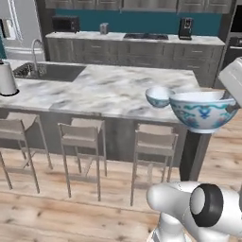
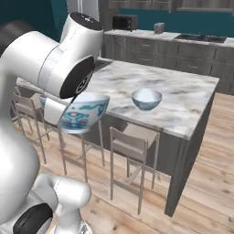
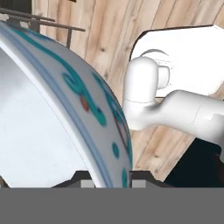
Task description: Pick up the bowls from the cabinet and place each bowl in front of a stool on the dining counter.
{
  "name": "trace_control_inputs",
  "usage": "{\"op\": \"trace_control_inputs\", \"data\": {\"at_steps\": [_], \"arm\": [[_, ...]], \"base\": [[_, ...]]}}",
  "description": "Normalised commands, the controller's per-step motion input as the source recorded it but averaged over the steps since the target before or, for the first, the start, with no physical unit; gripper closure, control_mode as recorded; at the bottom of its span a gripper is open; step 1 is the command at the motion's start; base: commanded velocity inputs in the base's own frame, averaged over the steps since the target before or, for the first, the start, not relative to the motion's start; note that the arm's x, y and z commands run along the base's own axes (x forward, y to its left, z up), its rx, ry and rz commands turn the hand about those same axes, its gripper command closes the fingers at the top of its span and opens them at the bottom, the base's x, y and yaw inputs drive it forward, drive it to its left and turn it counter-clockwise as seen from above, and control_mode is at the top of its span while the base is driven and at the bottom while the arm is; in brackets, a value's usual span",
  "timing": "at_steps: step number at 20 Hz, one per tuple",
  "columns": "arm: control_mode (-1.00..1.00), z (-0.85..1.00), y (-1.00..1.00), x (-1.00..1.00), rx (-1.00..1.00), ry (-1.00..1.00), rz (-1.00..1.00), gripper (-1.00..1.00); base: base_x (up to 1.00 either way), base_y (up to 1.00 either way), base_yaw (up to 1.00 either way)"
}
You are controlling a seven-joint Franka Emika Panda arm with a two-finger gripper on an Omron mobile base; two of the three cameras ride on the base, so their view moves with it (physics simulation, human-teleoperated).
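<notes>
Gripper pinched the rim of second bowl, carried upright in air off the dining counter's stool-side edge. First bowl sat near that edge, fronting the end stool.

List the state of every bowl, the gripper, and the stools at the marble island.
Patterned white porcelain bowl in the gripper: held by its rim, in the air off the island's edge.
Second patterned white bowl: upright on the marble island, empty.
Gripper: shut on the rim.
Pale wooden stools: unoccupied at the island.
</notes>
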Motion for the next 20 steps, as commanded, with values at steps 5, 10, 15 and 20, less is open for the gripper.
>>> {"op": "trace_control_inputs", "data": {"at_steps": [5,10,15,20], "arm": [[1.00,0.00,0.00,0.00,0.00,0.00,0.00,1.00],[1.00,0.00,0.00,0.00,0.00,0.00,0.00,1.00],[1.00,0.00,0.00,0.00,0.00,0.00,0.00,1.00],[1.00,0.00,0.00,0.00,0.00,0.00,0.00,1.00]], "base": [[0.71,1.00,-0.35],[0.53,1.00,-0.18],[0.45,0.78,-0.47],[0.49,0.78,-0.46]]}}
